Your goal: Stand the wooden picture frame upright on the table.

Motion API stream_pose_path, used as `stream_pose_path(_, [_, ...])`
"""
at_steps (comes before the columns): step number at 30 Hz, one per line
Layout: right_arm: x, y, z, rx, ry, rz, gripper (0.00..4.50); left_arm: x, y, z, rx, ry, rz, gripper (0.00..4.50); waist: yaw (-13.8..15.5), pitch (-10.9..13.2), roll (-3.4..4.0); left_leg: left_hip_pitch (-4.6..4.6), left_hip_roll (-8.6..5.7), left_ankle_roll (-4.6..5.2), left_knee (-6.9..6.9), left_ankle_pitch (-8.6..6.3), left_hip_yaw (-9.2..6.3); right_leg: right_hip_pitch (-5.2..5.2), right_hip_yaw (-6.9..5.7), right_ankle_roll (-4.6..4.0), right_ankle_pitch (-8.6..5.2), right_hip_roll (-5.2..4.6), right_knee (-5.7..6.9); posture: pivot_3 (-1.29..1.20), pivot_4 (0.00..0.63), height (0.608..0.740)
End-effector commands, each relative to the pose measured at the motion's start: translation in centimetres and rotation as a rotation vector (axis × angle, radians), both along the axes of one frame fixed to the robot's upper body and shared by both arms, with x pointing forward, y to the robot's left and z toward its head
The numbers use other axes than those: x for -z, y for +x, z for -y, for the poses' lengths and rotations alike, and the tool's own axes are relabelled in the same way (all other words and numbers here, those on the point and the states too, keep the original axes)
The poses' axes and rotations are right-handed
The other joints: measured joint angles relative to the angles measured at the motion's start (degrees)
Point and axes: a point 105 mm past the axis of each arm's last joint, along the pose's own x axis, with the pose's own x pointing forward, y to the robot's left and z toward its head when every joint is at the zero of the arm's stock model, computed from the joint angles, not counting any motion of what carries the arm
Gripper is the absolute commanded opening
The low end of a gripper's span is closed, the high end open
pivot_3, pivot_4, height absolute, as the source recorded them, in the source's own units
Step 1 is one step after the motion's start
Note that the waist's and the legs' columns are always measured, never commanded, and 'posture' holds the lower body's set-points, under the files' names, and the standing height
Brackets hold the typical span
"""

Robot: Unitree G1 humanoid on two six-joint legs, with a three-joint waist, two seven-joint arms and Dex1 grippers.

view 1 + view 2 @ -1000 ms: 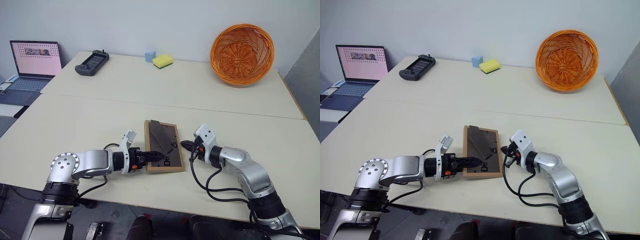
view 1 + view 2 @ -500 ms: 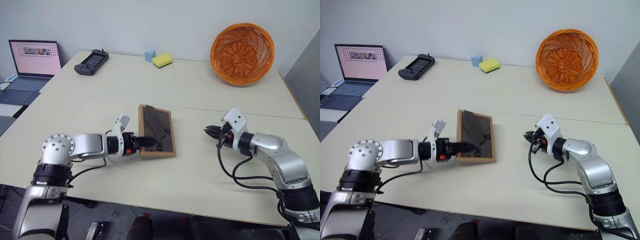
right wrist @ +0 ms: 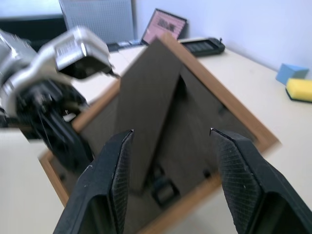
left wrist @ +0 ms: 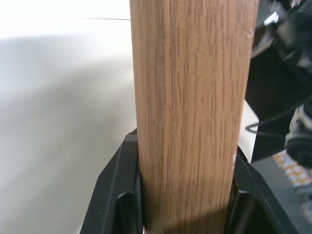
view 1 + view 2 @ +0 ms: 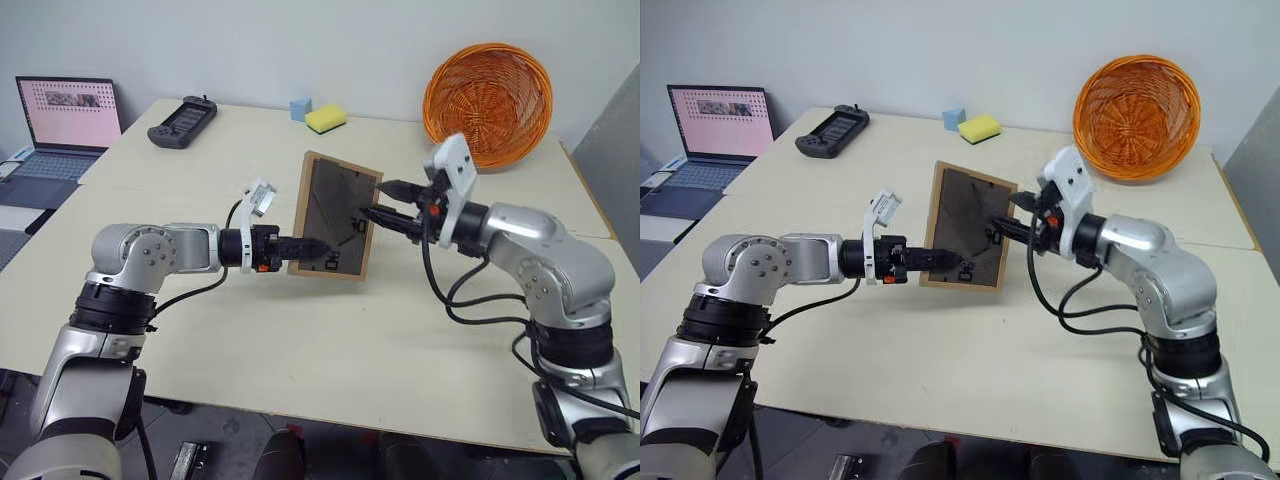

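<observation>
Item: wooden picture frame, light wood with dark grey back, held raised above the bench, tilted near upright, back toward the camera. Left hand is clamped on the frame's left wooden edge; the left wrist view shows the two black fingers pressed against either side of the wood. Right hand has its fingers spread apart, reaching at the grey back, its tips by the fold-out stand, which already lifts a little off the back; gripping nothing. Step in hand, as judged: opening the stand, not yet setting down. Next move calls for the right hand to pinch the stand and swing it out while the left keeps the frame steady, then lowering it onto the bench. Writing: black marks low on the back, unreadable. Laptop screen text too small to read.
</observation>
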Motion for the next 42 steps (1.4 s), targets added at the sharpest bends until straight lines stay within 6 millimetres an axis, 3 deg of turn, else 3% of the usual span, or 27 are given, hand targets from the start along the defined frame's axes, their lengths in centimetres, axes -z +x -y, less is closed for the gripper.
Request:
stream_pose_path(1, [-1.1, -0.6, -0.8, -0.036, 0.037, 0.006, 2.65, -2.1, 0.1, 0.4, 0.053, -0.012, 0.111, 1.29, 0.01, 0.00, 0.00, 0.00, 0.00, 0.00, -0.01, 0.00, 0.00, -0.01, 0.00, 0.00, 0.00, 0.00, 0.00, 0.00, 0.150, 0.740])
stream_pose_path(14, [-0.5, -0.9, -2.7, -0.091, 0.054, -0.033, 2.65, -2.2, 0.0, 0.3, 0.065, -0.007, 0.140, 1.29, -0.06, 0.02, 0.03, -0.03, 0.02, 0.02, 0.00, -0.01, 0.00, -0.06, 0.01, 0.00, 0.00, 0.01, 0.04, 0.00, 0.150, 0.740])
stream_pose_path(28, [0.5, 0.8, -0.8, -0.019, 0.013, -0.026, 2.65, -2.4, 0.0, 0.2, 0.056, -0.016, 0.139, 1.29, -0.05, 0.02, 0.03, -0.03, 0.02, 0.02, 0.02, -0.01, 0.01, -0.06, 0.00, 0.00, 0.00, 0.01, 0.06, 0.00, 0.150, 0.740])
stream_pose_path(37, [-0.6, -0.7, -2.9, -0.086, 0.075, -0.034, 2.65, -2.1, 0.9, 0.1, 0.031, -0.014, 0.131, 1.29, -0.08, 0.02, 0.03, -0.02, 0.03, 0.02, 0.03, 0.00, 0.00, -0.07, 0.00, -0.01, 0.00, 0.01, 0.11, 0.00, 0.150, 0.740])
stream_pose_path(42, [-0.6, -1.3, -3.1, -0.094, 0.075, -0.039, 2.65, -1.8, 1.6, -0.3, 0.008, -0.005, 0.129, 1.29, -0.07, 0.02, 0.03, -0.02, 0.03, 0.02, 0.05, 0.00, -0.01, -0.07, -0.02, -0.01, 0.00, 0.01, 0.11, 0.00, 0.150, 0.740])
